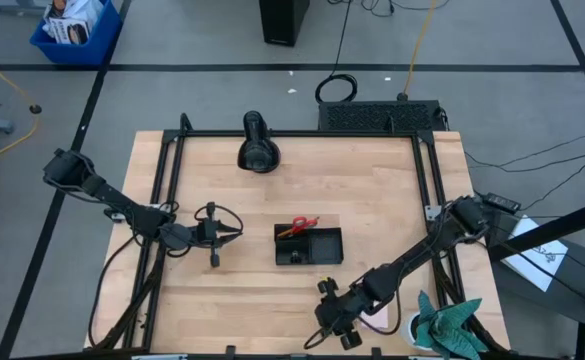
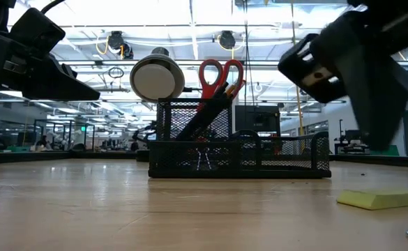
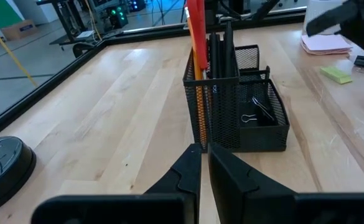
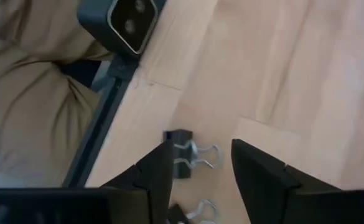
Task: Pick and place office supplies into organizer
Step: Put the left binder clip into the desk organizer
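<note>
Right gripper [image 4: 197, 171] hangs spread over a binder clip [image 4: 185, 155] near the worktop's [image 1: 372, 200] front edge.

Its fingers flank the clip without touching it and hold nothing. The left gripper [image 3: 205, 163], clenched and empty, waits left of the organizer [image 1: 309, 245] at mid-worktop. The low and left wrist views show the yellow-green piece [image 2: 378, 200] lying flat; the left wrist view reveals a clip [image 3: 256, 114] inside the organizer beside the red-handled scissors [image 1: 300, 224].

place: robotics lab / open industrial hall
floor: grey concrete with black tape lines [image 1: 72, 120], loose cables [image 1: 337, 85]
ceiling: exposed pipes and strip lights [image 2: 190, 28]
background: monitors and equipment racks [image 2: 259, 122]
rig: wooden table [image 1: 372, 180] in a black frame
</note>
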You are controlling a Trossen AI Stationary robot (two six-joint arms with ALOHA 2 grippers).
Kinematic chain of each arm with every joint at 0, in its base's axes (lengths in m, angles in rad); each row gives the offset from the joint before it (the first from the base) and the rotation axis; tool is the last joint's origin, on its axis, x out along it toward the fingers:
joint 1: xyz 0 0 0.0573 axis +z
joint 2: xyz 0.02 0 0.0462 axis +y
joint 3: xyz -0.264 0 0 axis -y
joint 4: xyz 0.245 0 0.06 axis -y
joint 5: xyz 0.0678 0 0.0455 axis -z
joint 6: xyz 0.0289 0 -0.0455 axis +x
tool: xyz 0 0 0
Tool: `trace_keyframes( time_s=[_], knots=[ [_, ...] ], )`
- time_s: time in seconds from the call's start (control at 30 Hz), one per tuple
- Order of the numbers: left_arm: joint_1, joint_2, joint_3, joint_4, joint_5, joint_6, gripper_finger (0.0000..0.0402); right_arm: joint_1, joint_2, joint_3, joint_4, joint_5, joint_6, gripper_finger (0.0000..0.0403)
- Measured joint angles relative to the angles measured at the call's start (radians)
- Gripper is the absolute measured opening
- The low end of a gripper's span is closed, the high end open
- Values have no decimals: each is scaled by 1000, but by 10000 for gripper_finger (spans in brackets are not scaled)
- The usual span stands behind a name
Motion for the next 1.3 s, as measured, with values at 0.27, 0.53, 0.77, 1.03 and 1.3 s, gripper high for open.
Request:
trace_keyframes(
  time_s=[0.27,0.53,0.77,1.03,1.3],
  knots=[
    [0,0,0,-8,0,-1,37,0,44,0,67,-102,27,149],
    [0,0,0,-9,0,-2,37,-3,44,0,57,-103,18,105],
    [0,0,0,-10,0,-3,37,-6,44,0,47,-101,-2,28],
    [0,0,0,-11,0,-4,37,-13,11,0,15,-57,-79,2],
    [0,0,0,-15,-1,-5,37,-14,-158,2,9,410,-224,1]
  ],
)
